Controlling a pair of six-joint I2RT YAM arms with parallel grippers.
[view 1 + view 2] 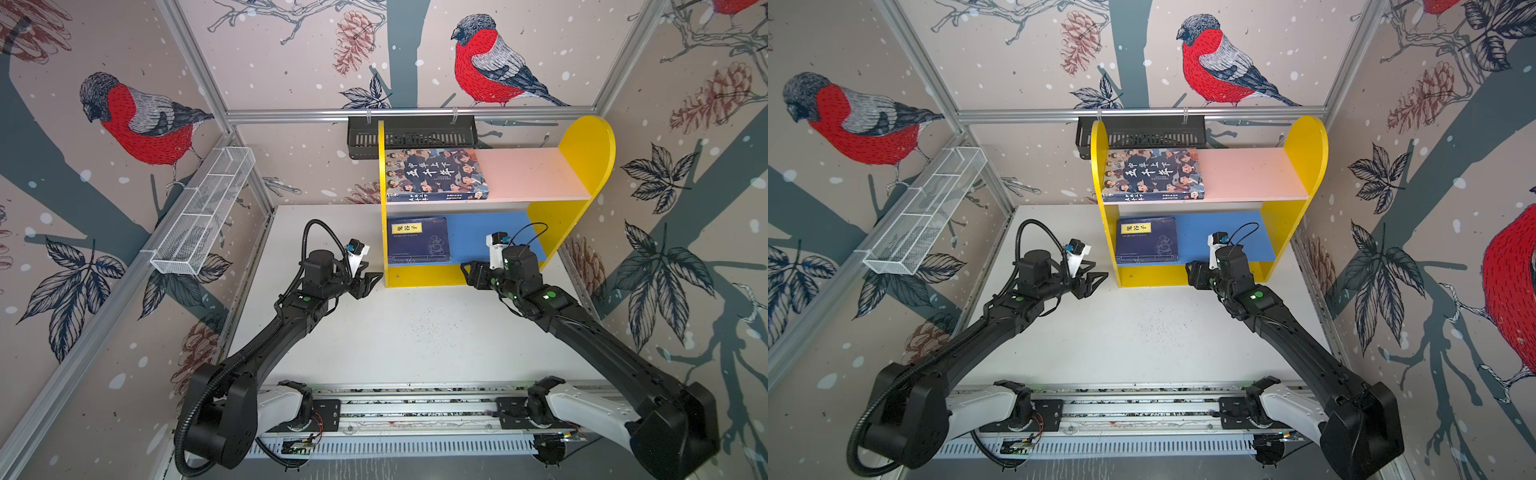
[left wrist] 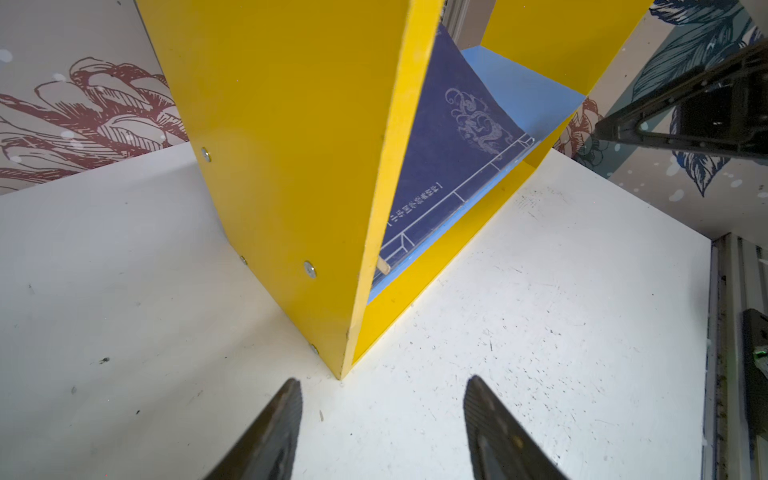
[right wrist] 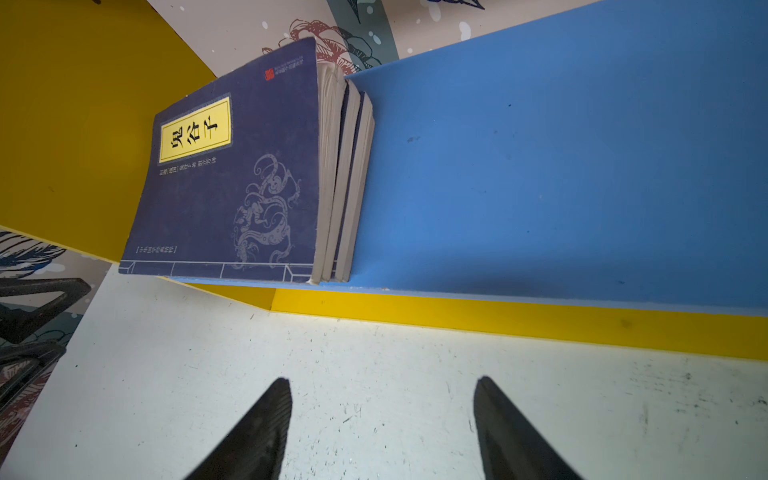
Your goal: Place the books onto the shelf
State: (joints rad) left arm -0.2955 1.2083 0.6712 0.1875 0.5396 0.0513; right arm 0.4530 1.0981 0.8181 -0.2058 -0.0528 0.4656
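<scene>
nearest, over the white table (image 1: 407, 332), the left gripper (image 2: 383, 380) and right gripper (image 3: 383, 379) have fingers spread and hold nothing. beyond them stands the shelf (image 1: 582, 141). its blue lower board (image 3: 561, 166) holds the stacked navy paperbacks (image 3: 232, 178), and the cartoon-faced book (image 1: 436, 174) lies on the pink upper board (image 1: 532, 172). no book shows off the shelf, so the task looks finished.

White table (image 1: 415, 340): scuffed, speckled. Bullfinch-and-pinecone wallpaper (image 1: 291, 62) encloses the table on three sides, framed by aluminium bars (image 1: 407, 113). Black slotted rack (image 1: 415, 133) behind the table; white wire basket (image 1: 203, 214) to its left.
</scene>
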